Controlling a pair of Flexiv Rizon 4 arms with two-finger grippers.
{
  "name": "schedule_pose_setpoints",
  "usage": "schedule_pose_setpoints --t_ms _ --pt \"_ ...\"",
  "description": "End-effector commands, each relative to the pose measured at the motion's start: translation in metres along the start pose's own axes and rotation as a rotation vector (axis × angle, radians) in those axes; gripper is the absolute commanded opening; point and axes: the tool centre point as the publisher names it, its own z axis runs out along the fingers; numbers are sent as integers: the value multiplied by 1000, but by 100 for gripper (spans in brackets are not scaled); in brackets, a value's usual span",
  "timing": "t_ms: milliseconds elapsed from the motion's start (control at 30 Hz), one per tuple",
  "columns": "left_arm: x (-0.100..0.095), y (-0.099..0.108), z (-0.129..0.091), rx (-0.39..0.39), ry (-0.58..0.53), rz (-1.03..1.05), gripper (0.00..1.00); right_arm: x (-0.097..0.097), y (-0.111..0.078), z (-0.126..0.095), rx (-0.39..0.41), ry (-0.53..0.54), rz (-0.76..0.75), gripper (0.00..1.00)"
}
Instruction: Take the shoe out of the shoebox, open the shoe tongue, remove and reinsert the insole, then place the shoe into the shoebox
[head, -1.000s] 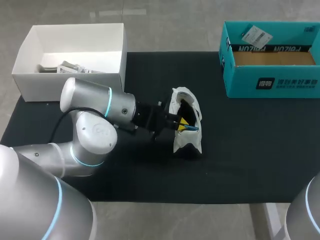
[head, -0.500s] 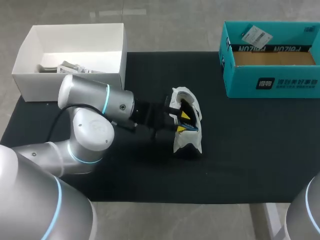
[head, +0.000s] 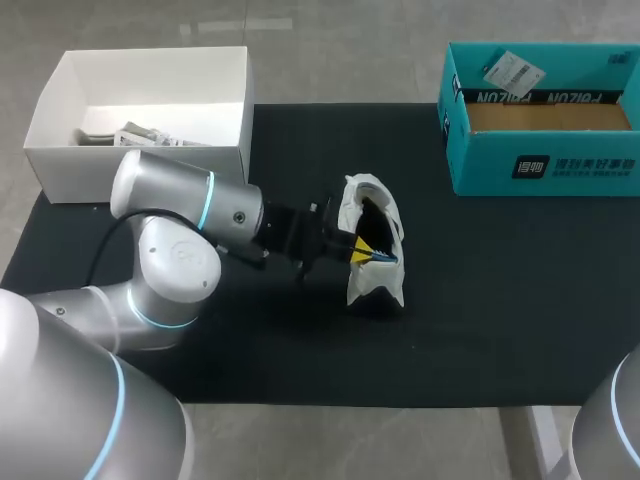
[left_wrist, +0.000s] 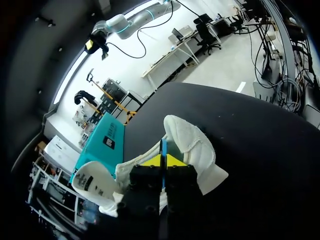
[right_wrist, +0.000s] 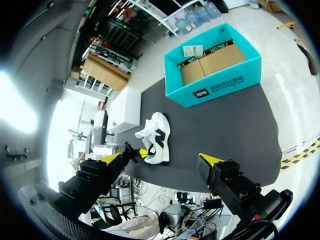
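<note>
The shoe (head: 374, 225) lay well apart from the shoebox (head: 560, 165); the left gripper (head: 366, 250), pinched narrow on the insole (left_wrist: 163, 147) inside it, could drag the unheld shoe along or lose that thin edge.

- Black table (head: 500, 300) fills the middle of the frame.
- White box (head: 140, 170) at its upper left corner.
- Teal shoebox (head: 560, 165) upper right.
- White shoe (head: 385, 285) near centre.
</note>
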Motion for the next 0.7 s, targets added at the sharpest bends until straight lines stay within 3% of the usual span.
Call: schedule_pose_setpoints --t_ms 33,267,300,333,367,700 --pt "-3 5 8 0 23 -12 0 0 0 0 0 -2 2 100" --pt "-4 -1 4 14 39 -31 0 0 0 0 0 -2 2 100" --pt "-6 -3 1 19 45 -43 40 0 0 0 0 -2 2 100" --pt "-7 -4 -1 18 45 -42 56 0 0 0 0 -2 2 100" --pt "-9 -6 -5 18 42 -42 100 0 0 0 0 -2 2 100" --pt "-22 -16 -17 55 91 -61 100 0 0 0 0 -2 2 100"
